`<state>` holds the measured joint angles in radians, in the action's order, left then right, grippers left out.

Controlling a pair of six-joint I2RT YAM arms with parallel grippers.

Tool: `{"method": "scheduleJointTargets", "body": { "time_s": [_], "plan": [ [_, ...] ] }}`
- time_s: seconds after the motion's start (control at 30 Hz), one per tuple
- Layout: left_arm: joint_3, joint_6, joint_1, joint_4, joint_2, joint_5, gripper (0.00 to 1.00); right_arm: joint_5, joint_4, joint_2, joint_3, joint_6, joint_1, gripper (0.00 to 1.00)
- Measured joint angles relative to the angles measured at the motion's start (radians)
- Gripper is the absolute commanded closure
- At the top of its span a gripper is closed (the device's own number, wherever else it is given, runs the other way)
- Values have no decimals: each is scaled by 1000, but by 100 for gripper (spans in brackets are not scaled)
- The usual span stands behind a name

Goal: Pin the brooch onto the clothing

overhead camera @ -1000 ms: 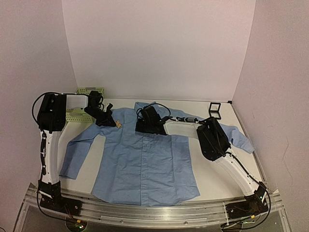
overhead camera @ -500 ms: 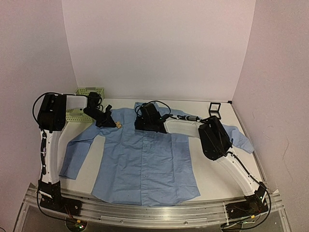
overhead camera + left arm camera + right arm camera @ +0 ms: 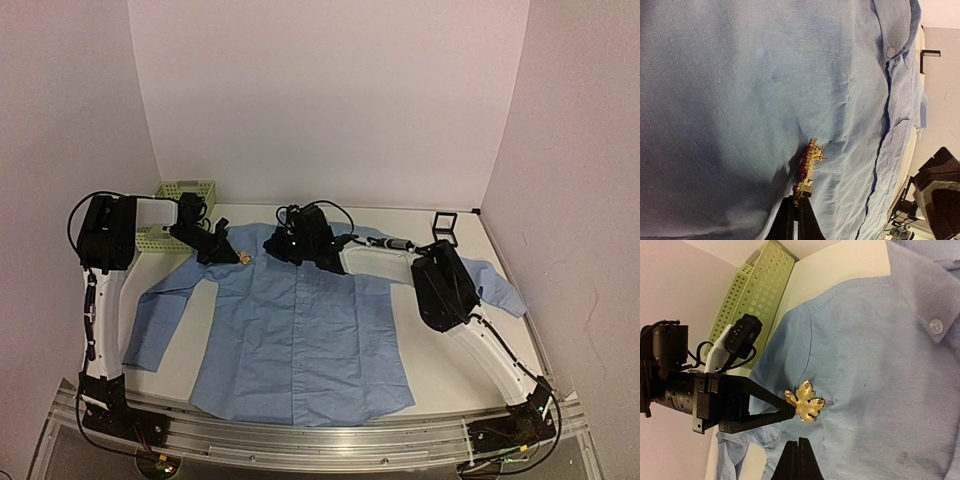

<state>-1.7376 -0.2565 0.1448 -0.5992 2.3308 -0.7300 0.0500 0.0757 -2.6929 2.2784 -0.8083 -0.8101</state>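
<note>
While your left gripper (image 3: 786,410) pinches the gold leaf brooch (image 3: 805,401) against the blue shirt (image 3: 300,330) at its shoulder, fabric puckered there, your right gripper (image 3: 799,452) closed on nothing just beside it, by the collar (image 3: 939,315), green basket (image 3: 755,295) behind the left arm (image 3: 150,212), black box (image 3: 444,227) well apart.

1. The light blue button-up fabric shirt (image 3: 300,330) is plain and unpatterned, with a white collar button (image 3: 936,326).
2. The gold leaf-shaped metal brooch (image 3: 805,401) looks orange-red and gold edge-on in the left wrist view.
3. The pale green plastic basket (image 3: 752,290) has rows of small round holes.
4. The small square box (image 3: 443,226) is black.
5. The left gripper (image 3: 787,409) is black.
</note>
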Motion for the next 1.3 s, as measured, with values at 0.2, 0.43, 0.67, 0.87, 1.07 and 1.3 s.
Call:
{"method": "scheduleJointTargets", "body": {
  "time_s": [0.2, 0.43, 0.67, 0.87, 1.07, 1.3],
  "plan": [
    [7, -14, 0, 18, 3, -14, 100, 50, 69, -101, 13, -149, 0, 100],
    [24, -34, -2, 40, 5, -41, 100, 54, 124, -137, 24, -269, 2, 100],
    [40, -79, -5, 64, 11, -94, 100, 25, 170, -140, -3, -392, 4, 100],
    [74, -154, -5, 112, 13, -169, 100, 6, 203, -136, -25, -447, 6, 100],
    [105, -206, -6, 152, 14, -214, 100, -3, 208, -135, -29, -475, 6, 100],
    [141, -250, -18, 202, 14, -271, 100, -11, 204, -134, -29, -487, 6, 100]
  ]
}}
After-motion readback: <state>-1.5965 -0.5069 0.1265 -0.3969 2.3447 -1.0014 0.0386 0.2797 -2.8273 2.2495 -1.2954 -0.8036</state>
